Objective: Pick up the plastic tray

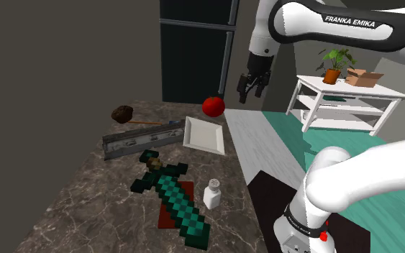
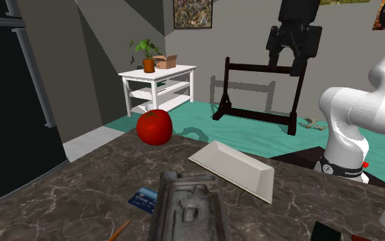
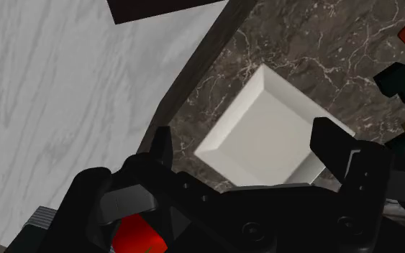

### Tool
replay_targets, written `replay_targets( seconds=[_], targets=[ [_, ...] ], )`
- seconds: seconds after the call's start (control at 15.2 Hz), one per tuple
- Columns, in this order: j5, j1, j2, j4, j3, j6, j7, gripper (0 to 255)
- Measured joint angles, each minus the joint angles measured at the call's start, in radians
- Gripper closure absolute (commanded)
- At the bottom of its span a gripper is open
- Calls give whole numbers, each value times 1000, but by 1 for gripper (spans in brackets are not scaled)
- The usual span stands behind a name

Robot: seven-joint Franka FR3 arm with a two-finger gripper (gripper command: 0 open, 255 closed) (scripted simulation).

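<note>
White and shallow, the tray (image 1: 204, 134) lies flat on the dark marbled counter (image 1: 85, 194), close to its edge. In the shoulder view a grey case (image 1: 142, 139) sits just to its left and a red apple (image 1: 213, 106) near its upper right corner. My pincer (image 1: 252, 88) hangs in the air further right and above, well apart from the tray, fingers spread wide and gripping nothing. On my arm the lettering (image 1: 349, 24) reads "FRANKA EMIKA".

The white arm (image 1: 337, 25) reaches high, wrist bent downward, black jaws spread apart and empty.
</note>
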Motion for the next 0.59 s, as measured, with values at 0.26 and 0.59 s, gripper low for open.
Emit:
replay_targets(
  seconds=[0.26,0.59],
  targets=[
    [-8,29,55,3,-21,50,-80,0],
    [-12,100,228,48,-58,171,-264,0]
  ],
)
